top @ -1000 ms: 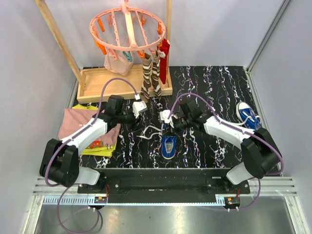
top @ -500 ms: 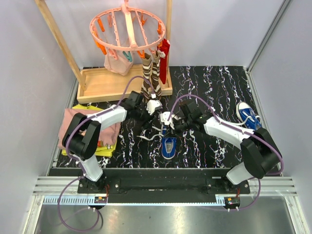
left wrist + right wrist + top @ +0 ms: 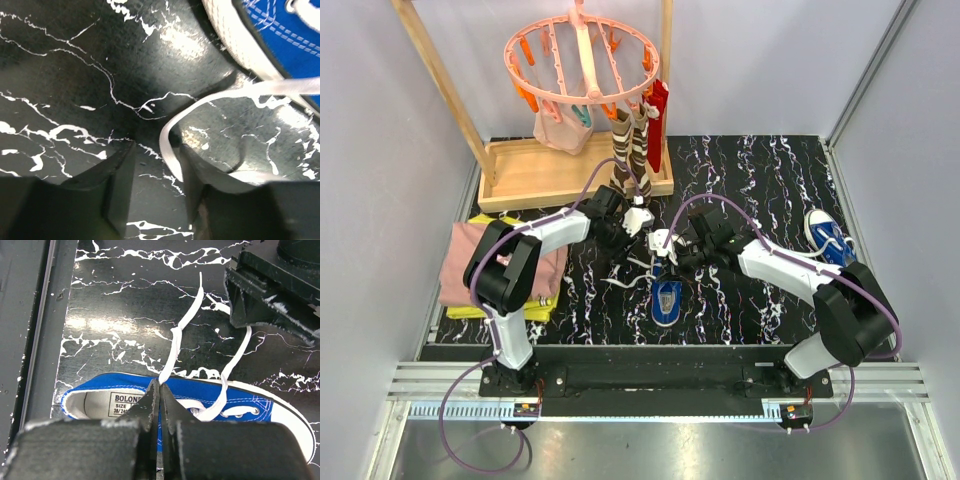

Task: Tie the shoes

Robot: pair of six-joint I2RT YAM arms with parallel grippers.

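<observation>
One blue shoe (image 3: 667, 300) with a white toe cap lies in the middle of the black marbled table, and its white laces (image 3: 632, 270) trail to the left. My right gripper (image 3: 660, 243) hangs just above it, shut on one lace (image 3: 172, 350) over the shoe's opening (image 3: 200, 395). My left gripper (image 3: 638, 222) sits low beside it, open. The other lace (image 3: 167, 145) runs between its fingers, against the right finger (image 3: 200, 185). The shoe's side (image 3: 280, 35) shows there at the top right. A second blue shoe (image 3: 830, 235) lies at the far right.
A wooden rack with a tray base (image 3: 550, 165) stands at the back left. It carries a pink round clip hanger (image 3: 582, 55) and striped brown socks (image 3: 630, 150). Pink and yellow cloths (image 3: 480, 255) lie at the left edge.
My left arm has come down at the laces beside the right gripper. The right gripper has held still on its lace.
</observation>
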